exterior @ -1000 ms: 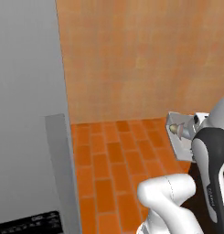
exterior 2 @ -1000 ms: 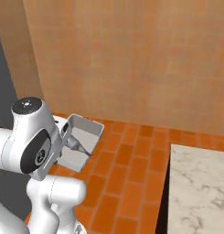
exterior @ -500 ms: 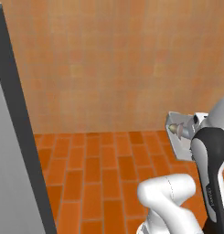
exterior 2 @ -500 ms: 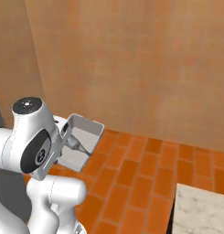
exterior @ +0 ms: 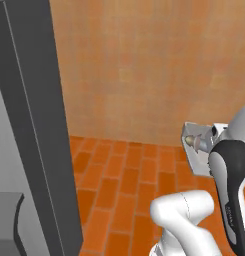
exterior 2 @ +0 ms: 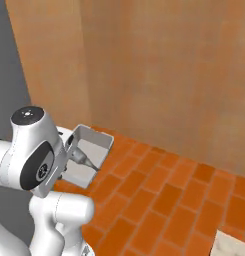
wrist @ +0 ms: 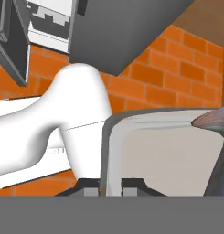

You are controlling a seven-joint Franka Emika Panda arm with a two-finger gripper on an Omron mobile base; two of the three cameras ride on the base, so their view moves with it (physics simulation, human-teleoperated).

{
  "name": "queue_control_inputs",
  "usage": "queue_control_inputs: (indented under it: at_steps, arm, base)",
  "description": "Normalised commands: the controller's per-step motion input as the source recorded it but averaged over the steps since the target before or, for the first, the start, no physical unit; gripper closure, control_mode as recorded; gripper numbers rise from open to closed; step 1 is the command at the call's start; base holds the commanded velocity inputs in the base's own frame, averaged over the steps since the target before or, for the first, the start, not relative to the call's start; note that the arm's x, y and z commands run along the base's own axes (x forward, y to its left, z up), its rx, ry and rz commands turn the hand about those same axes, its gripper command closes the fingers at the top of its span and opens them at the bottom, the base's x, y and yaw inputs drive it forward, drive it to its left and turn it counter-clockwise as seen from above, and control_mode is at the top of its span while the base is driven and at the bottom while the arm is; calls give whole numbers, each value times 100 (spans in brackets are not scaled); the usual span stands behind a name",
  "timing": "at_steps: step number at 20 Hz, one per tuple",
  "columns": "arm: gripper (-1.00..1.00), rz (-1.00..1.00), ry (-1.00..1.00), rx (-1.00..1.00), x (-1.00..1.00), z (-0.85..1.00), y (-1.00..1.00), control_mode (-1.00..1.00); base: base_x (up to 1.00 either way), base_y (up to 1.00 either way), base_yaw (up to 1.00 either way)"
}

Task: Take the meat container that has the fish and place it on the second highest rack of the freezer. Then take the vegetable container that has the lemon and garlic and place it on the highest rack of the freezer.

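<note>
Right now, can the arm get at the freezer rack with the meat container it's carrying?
Probably not yet. The jaws are shut on the meat container with the fish inside, but ahead lies brick floor and wall; no rack is visible.

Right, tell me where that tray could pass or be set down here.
Open room: the brick floor between the dark door panel and the arm, out to the wall. Crowded: the meat container, with the fish inside, sits close against the arm in the shut gripper.
</note>
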Motion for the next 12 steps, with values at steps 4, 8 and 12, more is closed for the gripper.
queue_control_inputs:
  at_steps: [4, 8, 12]
  arm:
    - [100, 0, 0, 0, 0, 0, 0, 100]
    - [100, 0, 0, 0, 0, 0, 0, 100]
    - [100, 0, 0, 0, 0, 0, 0, 100]
  base:
    - [0, 13, 48]
    - [0, 14, 48]
    - [6, 3, 55]
